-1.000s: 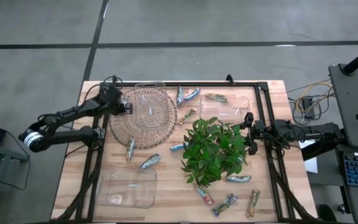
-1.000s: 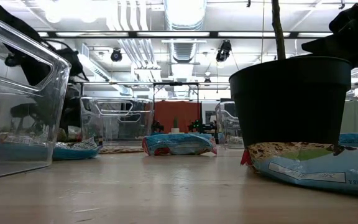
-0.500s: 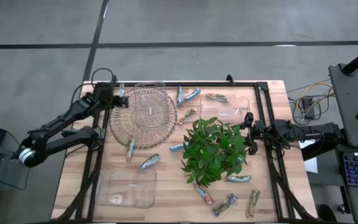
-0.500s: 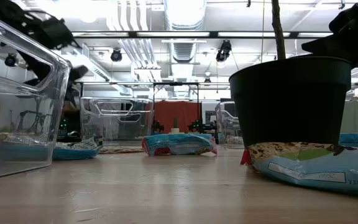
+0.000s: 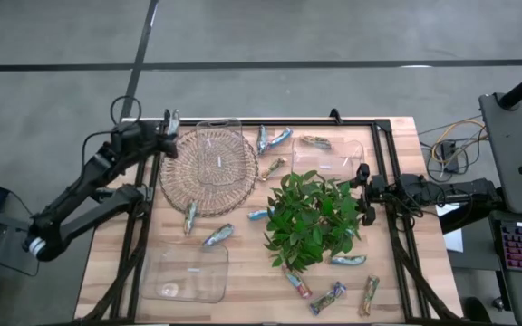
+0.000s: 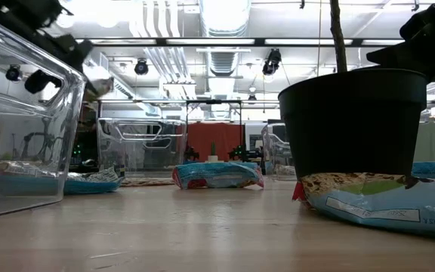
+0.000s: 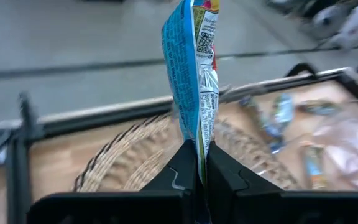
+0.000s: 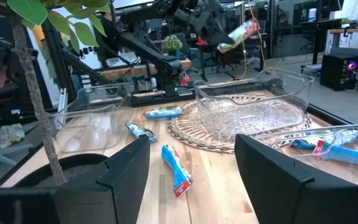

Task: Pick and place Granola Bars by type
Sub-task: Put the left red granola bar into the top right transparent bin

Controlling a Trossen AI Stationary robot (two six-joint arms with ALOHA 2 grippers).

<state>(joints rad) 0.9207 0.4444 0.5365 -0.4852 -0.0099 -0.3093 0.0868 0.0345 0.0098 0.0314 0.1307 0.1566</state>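
Observation:
My left gripper [image 5: 167, 132] is raised over the far-left rim of the wicker mat [image 5: 208, 172] and is shut on a blue-wrapped granola bar [image 7: 194, 68]; the same bar [image 8: 242, 30] shows high in the right wrist view. My right gripper [image 5: 362, 188] hovers open beside the leafy plant [image 5: 311, 219], at its right. Several other bars [image 5: 217, 235] lie flat on the table: near the far edge [image 5: 275, 138], [image 5: 315, 141], left of the plant, [image 5: 190, 215], and near the front right [image 5: 327, 297], [image 5: 370, 294]. My left gripper pinches the blue bar between its two fingers [image 7: 182, 163] by one end of the wrapper [image 7: 199, 140]. The rest of the bar sticks out past the fingertips. It is lifted clear, high above the wicker mat.
A clear dish [image 5: 216, 156] sits on the wicker mat. Two more clear containers stand at the near left [image 5: 188, 272] and far right [image 5: 338, 156]. The plant's black pot [image 6: 353, 121] fills the table's middle right. A black frame rail [image 5: 270, 123] runs along the far edge.
My left arm has risen nearly straight up over the mat's left part, carrying the blue bar up with it, still shut on it. My right arm and the bars on the table have stayed where they were.

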